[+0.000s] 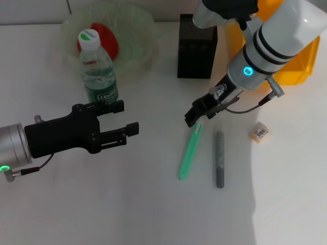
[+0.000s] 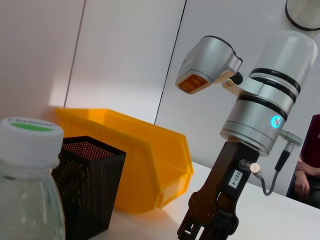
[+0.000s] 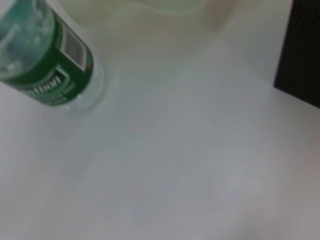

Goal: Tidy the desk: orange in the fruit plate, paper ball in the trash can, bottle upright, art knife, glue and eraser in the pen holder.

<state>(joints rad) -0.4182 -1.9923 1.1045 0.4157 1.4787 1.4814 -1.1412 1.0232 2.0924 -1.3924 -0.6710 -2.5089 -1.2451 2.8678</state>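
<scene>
Head view first: the right hand (image 1: 196, 118) is down at the top end of a green stick (image 1: 190, 151) lying on the white desk (image 1: 127, 204). Its black fingers sit right at the stick's tip, but I can't tell if they're actually clamped on it or just touching. Just beside the stick, on the side away from the left arm, lies a grey pen-shaped thing (image 1: 219, 159), and further out that way is the eraser (image 1: 259, 132). Behind the right hand stands the pen holder (image 1: 196, 47), with the trash can (image 1: 286, 56) mostly blocked by the arm. The left hand (image 1: 125, 118) hangs wide open, holding nothing, just in front of the upright bottle (image 1: 97, 69). Behind the bottle, the orange (image 1: 108, 38) sits in the fruit plate (image 1: 138, 30).

Left wrist view: bottle cap up close, pen holder and trash can behind it, and the right hand cut off at the frame edge.

Right wrist view: the bottle's green label, a sliver of fruit plate, and the pen holder corner. Its own fingers don't show.
</scene>
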